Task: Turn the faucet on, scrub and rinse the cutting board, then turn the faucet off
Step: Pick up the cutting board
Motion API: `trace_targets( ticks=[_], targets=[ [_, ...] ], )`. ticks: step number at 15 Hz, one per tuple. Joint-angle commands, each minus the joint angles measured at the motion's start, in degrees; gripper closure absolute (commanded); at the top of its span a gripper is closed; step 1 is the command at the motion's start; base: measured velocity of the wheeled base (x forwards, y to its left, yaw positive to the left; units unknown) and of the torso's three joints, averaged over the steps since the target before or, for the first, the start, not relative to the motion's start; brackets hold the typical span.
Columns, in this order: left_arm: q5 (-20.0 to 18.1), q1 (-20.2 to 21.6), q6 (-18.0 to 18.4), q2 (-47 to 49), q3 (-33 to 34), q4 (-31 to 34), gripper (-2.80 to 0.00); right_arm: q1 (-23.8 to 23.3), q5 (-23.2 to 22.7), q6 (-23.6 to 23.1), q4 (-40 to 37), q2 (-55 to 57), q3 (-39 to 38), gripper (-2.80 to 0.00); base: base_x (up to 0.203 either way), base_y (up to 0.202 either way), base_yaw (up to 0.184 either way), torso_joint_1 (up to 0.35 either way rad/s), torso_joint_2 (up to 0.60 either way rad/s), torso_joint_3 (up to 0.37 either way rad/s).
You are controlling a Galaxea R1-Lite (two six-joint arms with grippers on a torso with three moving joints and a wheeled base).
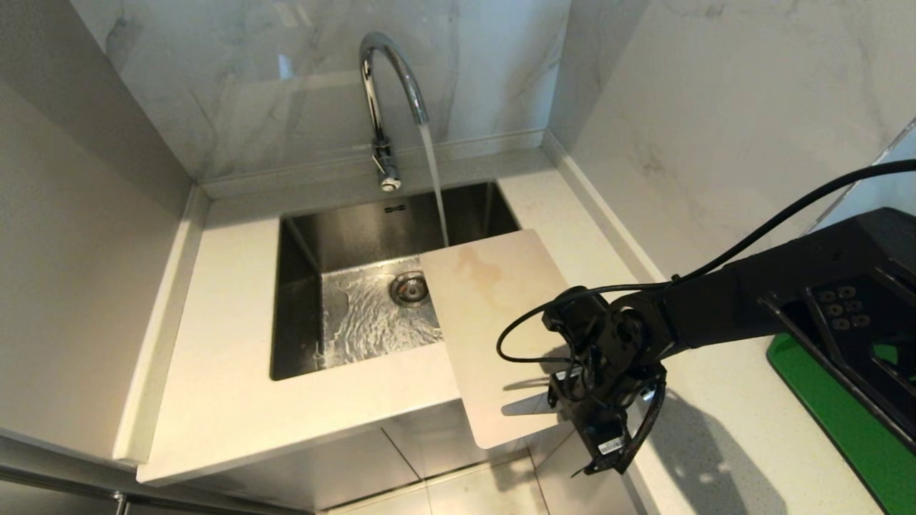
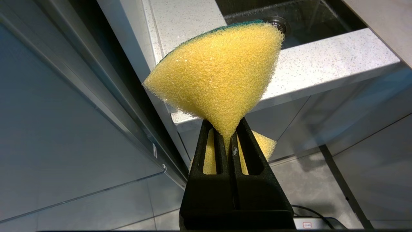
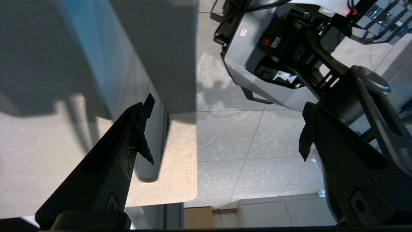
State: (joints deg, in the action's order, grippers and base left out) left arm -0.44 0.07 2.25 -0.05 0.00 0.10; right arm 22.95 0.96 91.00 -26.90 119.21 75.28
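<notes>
Wide apart stand the two black fingers of the right gripper (image 3: 225,129), which hangs at the front edge of the counter, at about five o'clock in the head view, with nothing between its jaws. In the right wrist view one finger (image 3: 141,129) lies over the near rounded corner of the large thin cream-white plastic cutting board (image 1: 494,329), and the other finger (image 3: 307,138) is over the grey tiled floor (image 3: 244,135); whether either touches the board I cannot tell. From the head camera the board sits just at ten o'clock from this gripper (image 1: 608,422), lying flat with its far end reaching over the right part of the dark steel sink (image 1: 300,300) and its near end jutting past the pale speckled stone countertop (image 1: 236,400). A brownish stain marks the board's far half.

At twelve o'clock from the board rises the tall shiny chrome gooseneck faucet (image 1: 383,93), and a stream of water (image 1: 434,186) (clearly running) falls from its spout beside the board's far edge and spreads across the sink bottom around the round drain (image 1: 409,287).

The left gripper (image 2: 230,141) is pressed together on a yellow sponge with a green backing (image 2: 219,77), squeezing it into a fan shape, above and in front of the counter edge.

A small white label shows on the right gripper's tip and a red-bordered sticker on the robot's grey base (image 3: 276,83); neither can be read.
</notes>
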Motion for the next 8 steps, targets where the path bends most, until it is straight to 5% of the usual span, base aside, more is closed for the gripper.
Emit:
trace_targets(
  ticks=[1,8],
  targets=[
    [0.0,0.01,0.04,0.05,0.09,-0.01,0.0,0.07,0.0,0.32,-0.42,-0.03,-1.27,-2.8,0.0,0.0,0.0,0.0,0.0,0.0],
    [0.0,0.01,0.04,0.06,0.09,-0.01,0.0,0.01,0.09,0.41,-2.1,2.98,-1.63,-2.8,0.0,0.0,0.0,0.0,0.0,0.0]
  ],
)
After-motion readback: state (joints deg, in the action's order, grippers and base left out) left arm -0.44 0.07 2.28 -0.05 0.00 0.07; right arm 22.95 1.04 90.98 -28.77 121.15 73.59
